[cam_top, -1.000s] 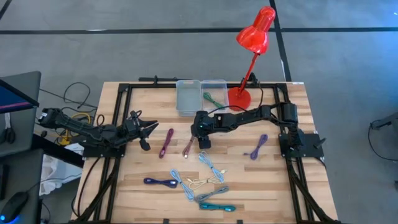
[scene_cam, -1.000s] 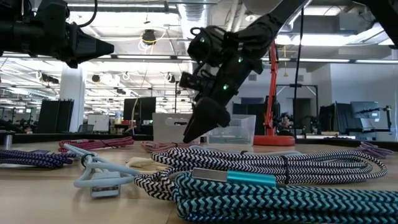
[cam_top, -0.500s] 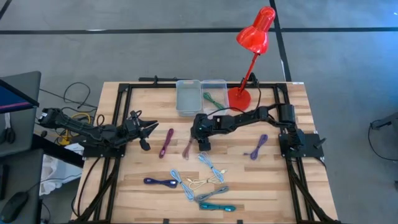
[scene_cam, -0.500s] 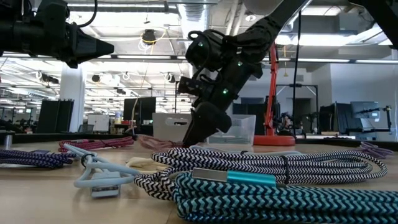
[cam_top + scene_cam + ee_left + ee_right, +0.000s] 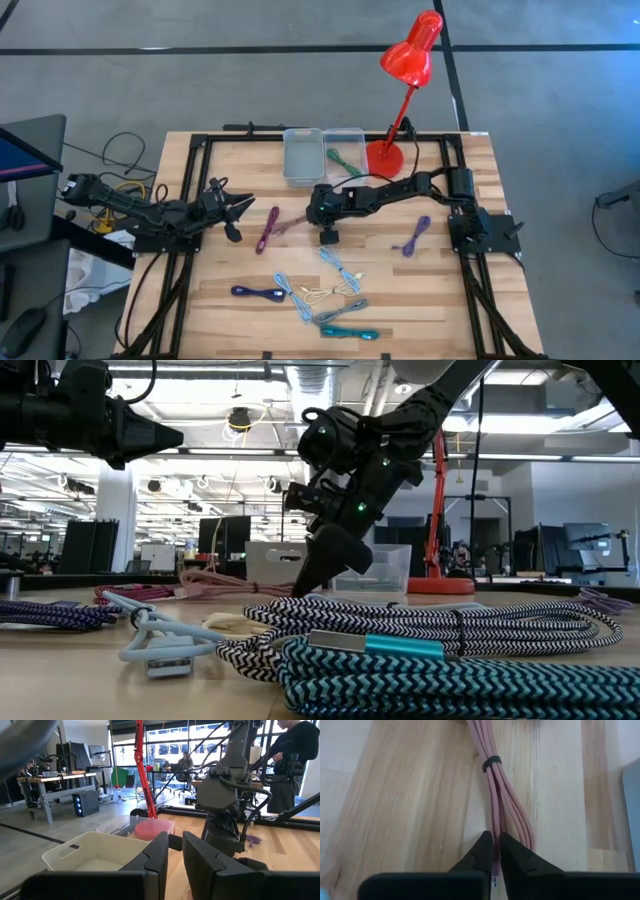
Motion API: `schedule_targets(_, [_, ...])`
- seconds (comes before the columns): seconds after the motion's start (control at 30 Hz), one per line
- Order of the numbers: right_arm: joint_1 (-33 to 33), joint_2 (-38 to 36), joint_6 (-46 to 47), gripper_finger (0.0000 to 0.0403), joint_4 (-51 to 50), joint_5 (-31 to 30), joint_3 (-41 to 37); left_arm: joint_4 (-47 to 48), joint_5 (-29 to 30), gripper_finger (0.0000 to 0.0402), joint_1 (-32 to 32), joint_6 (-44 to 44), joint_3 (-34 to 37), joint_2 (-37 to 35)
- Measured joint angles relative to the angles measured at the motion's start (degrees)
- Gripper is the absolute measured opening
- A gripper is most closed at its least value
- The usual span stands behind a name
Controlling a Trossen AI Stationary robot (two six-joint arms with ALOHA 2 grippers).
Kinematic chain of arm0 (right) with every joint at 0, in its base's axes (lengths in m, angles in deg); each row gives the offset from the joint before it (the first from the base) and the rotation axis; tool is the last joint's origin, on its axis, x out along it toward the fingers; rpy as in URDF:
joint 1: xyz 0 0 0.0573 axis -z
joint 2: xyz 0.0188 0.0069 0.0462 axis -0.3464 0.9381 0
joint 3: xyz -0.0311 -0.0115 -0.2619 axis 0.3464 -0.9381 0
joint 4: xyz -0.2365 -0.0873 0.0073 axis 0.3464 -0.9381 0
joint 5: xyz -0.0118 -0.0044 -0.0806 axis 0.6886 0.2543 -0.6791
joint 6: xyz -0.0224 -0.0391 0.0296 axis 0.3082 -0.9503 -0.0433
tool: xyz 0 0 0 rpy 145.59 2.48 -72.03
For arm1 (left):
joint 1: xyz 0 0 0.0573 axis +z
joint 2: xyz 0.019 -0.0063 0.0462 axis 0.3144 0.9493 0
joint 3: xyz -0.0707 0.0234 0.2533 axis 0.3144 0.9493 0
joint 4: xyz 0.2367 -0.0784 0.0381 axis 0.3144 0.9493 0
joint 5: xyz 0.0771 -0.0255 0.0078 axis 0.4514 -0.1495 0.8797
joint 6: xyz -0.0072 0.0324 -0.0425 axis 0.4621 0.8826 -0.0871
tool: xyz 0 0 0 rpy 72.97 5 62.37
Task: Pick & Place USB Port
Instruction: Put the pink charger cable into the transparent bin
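Right gripper (image 5: 318, 222) near the middle of the table (image 5: 440, 290), fingers (image 5: 516, 856) pinched tight on the end of a pink cable (image 5: 496, 795). Pink cable bundle tied with a small black band, stretching from the gripper toward 9 o'clock in the high view, lifted a little off the wood in the low view (image 5: 215, 581). Just past its far end, at 9 o'clock, a purple-red cable (image 5: 267, 229) flat on the table. Two clear bins at 12 o'clock from the gripper: the left bin (image 5: 301, 157) bare, the right bin (image 5: 343, 150) with a green cable (image 5: 340, 159) inside. Red lamp (image 5: 402, 80) at 1 o'clock, base beside the right bin. More cables at 6 o'clock near the front edge: a light blue one (image 5: 337, 264), a dark blue one (image 5: 257, 292), a teal one (image 5: 347, 332). A purple cable (image 5: 414, 236) at 3 o'clock. Left gripper (image 5: 240, 208) off at 9 o'clock over the table's left side, holding nothing, fingers (image 5: 200, 860) only a narrow gap apart.
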Motion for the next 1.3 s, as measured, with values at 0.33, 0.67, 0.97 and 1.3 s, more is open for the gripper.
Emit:
schedule_targets(0.33, [0.0, -3.7, 0.0, 0.0, -1.5, -0.1, -0.3, 0.0, 0.0, 0.0059, 0.0, 0.0, 0.0, 0.0])
schedule_targets(0.67, [0.4, -12.9, 0.0, 0.0, -7.4, -7.1, -0.3, 0.0, 0.0, 0.0059, 0.0, 0.0, 0.0, 0.0])
schedule_targets(0.97, [5.0, -21.9, 4.5, 0.0, -17.7, -18.7, -0.2, 0.0, 0.0, 0.0059, 0.0, 0.0, 0.0, 0.0])
schedule_targets(1.3, [12.8, -27.9, 8.9, 0.0, -26.3, -22.9, -2.5, 0.0, 0.0, 0.0059, 0.0, 0.0, 0.0, 0.0])
